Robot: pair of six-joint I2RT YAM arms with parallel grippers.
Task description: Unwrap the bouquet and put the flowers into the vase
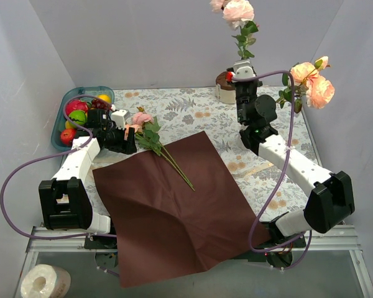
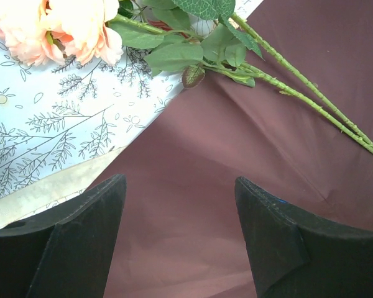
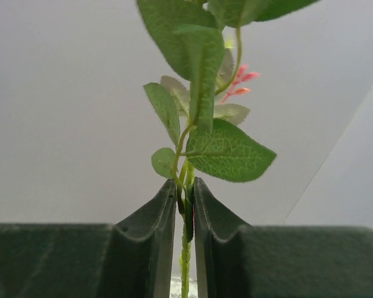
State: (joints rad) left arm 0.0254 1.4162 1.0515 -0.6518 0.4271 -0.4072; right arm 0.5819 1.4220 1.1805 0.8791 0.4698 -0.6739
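L fingers [image 2: 105, 211] spread; flowers [image 2: 174, 56] lie just ahead, stems slanting right. R fingers [image 3: 165, 230] flank upright stem [image 3: 185, 254], grip unclear.

Up top, the pale pink rose bloom [image 1: 238, 9] runs off the frame's upper edge. Its thin green stem [image 3: 185, 248] sits between the right gripper [image 3: 184, 184] fingers: pinched or merely flanked, can't tell. Over right, the peach roses [image 1: 320, 92] drop their stalks behind the right arm [image 1: 286, 152], so whatever holds them is unseen. The cream brown-topped jar [image 1: 222, 88] is half masked. On the left wrist view, the peach-pink bloom [image 2: 56, 28] is clipped by the corner and its long green stems [image 2: 360, 139] exit right.
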